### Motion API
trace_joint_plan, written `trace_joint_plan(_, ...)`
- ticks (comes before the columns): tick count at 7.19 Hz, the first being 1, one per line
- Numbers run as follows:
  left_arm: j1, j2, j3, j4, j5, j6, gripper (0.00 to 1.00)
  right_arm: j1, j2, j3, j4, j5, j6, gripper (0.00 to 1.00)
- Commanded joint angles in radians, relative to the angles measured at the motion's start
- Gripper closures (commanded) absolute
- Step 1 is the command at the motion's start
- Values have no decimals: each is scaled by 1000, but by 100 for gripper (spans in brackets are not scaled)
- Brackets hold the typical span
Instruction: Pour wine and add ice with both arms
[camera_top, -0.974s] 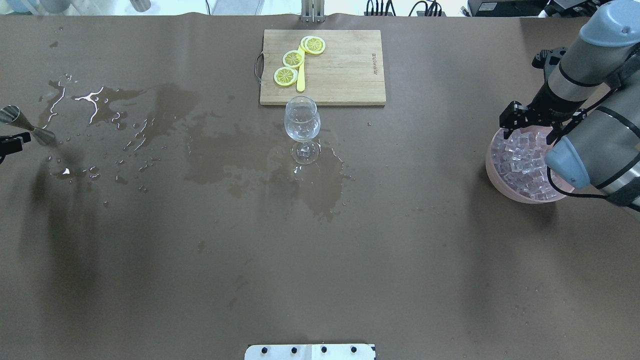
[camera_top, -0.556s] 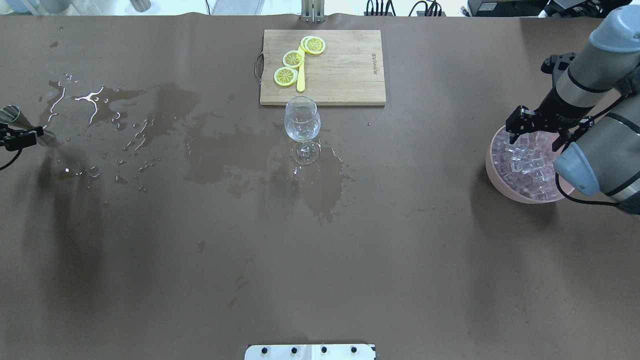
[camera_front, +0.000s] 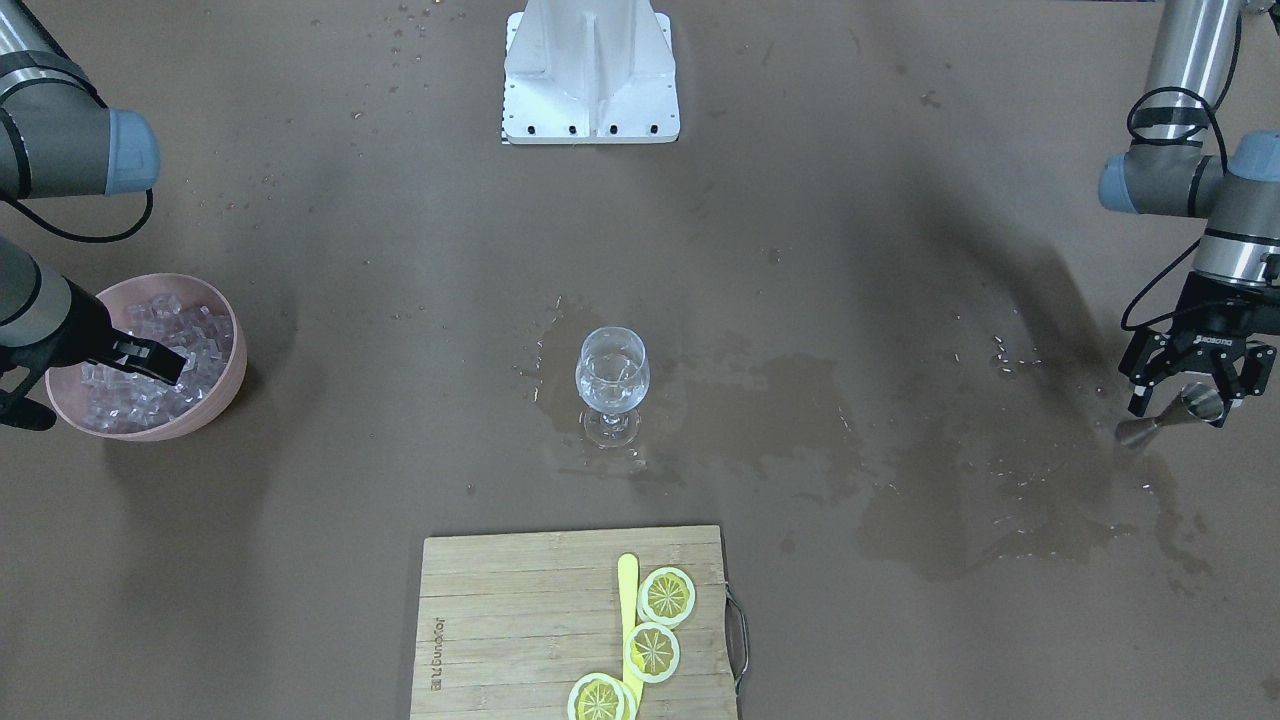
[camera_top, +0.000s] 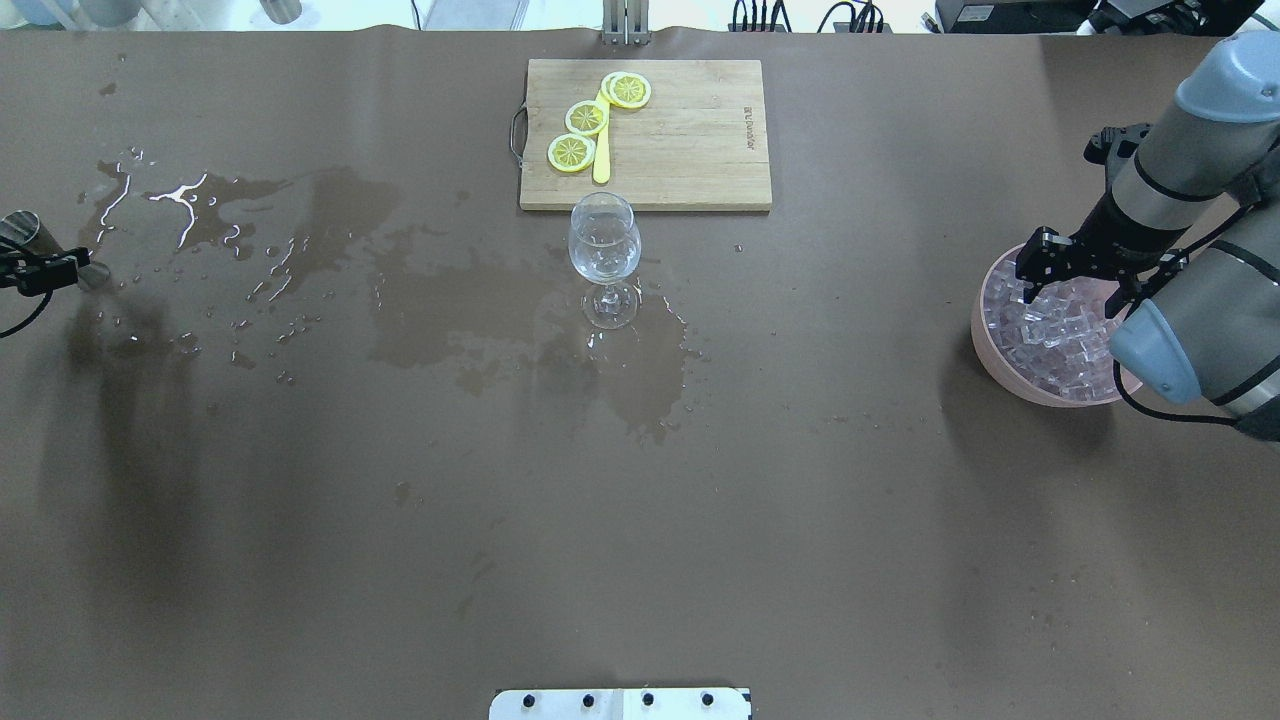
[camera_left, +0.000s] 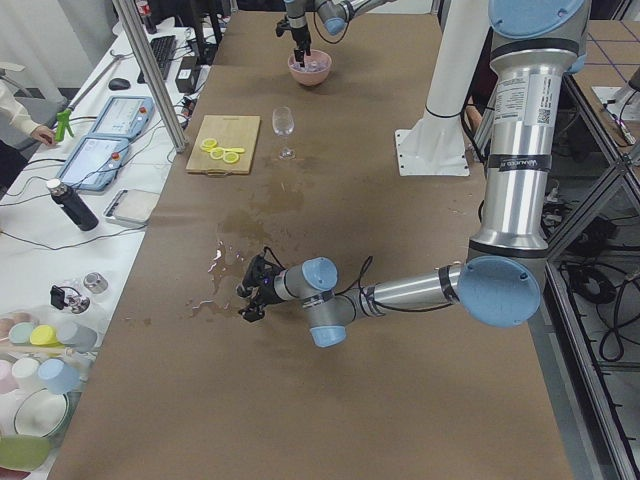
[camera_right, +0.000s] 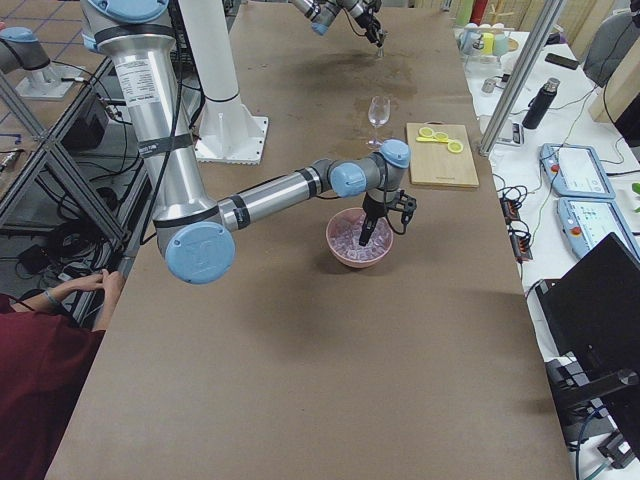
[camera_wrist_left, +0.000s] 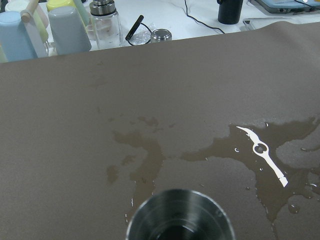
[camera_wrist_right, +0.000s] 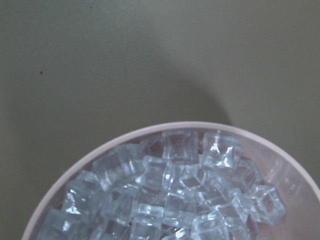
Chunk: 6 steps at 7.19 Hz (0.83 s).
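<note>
A clear wine glass (camera_top: 603, 245) stands mid-table in front of the board and seems to hold a little clear liquid; it also shows in the front view (camera_front: 612, 378). My left gripper (camera_top: 40, 272) is at the far left edge, open around a steel jigger (camera_front: 1170, 415) on the wet table. The jigger's mouth (camera_wrist_left: 180, 217) fills the bottom of the left wrist view. My right gripper (camera_top: 1075, 290) is open, its fingers down among the ice cubes (camera_top: 1050, 325) heaped in a pink bowl (camera_top: 985, 345). The ice (camera_wrist_right: 175, 195) shows close up in the right wrist view.
Spilled liquid (camera_top: 320, 215) wets the paper from the far left to under the glass. A wooden cutting board (camera_top: 690, 140) with lemon slices (camera_top: 586, 117) and a yellow tool (camera_top: 601, 165) lies behind the glass. The white mounting block (camera_front: 590, 75) sits at the robot's edge.
My right gripper has shifted slightly toward the robot's edge within the ice bowl. My left gripper has moved slightly toward mid-table.
</note>
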Motion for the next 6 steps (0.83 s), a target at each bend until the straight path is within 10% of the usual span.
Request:
trace_joint_plan(1,6,3,7,-7,5,0,2,-28,0,10,1,2,40,10)
trace_joint_plan(6,31,14,58,-114,10,-1,2,-48,-54,48,2,2,44,25)
